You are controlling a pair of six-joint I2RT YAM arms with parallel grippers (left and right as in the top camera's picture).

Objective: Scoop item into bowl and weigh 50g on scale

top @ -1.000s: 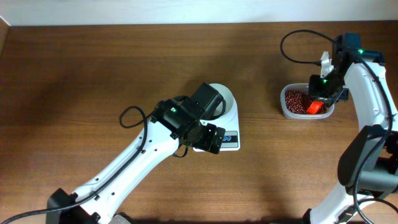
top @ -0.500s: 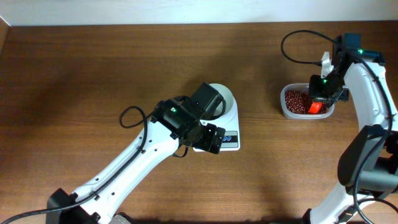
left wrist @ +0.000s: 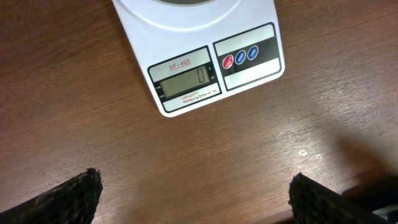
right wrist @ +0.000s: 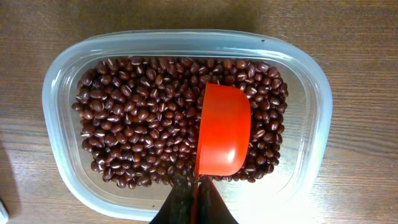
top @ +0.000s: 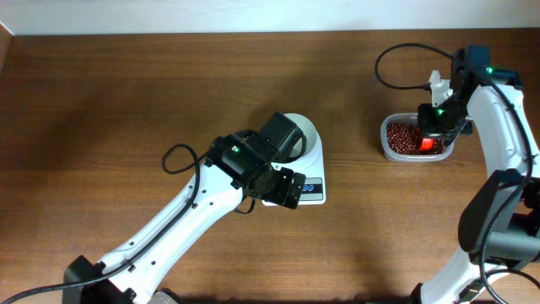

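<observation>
overhead: white scale near the middle of the table, white bowl on its far end, partly hidden under the left arm; left gripper above the scale's front edge. clear tub well off to the right, holding the red-brown beans; right gripper above it with the orange scoop down in it

left wrist: scale front ahead, lcd display reading 0, one red and two blue buttons beside it; black fingertips at the bottom corners, spread wide, nothing between

right wrist: fingers pinched tight on the scoop handle at the bottom edge; scoop cup resting among the beans toward the tub's right side
</observation>
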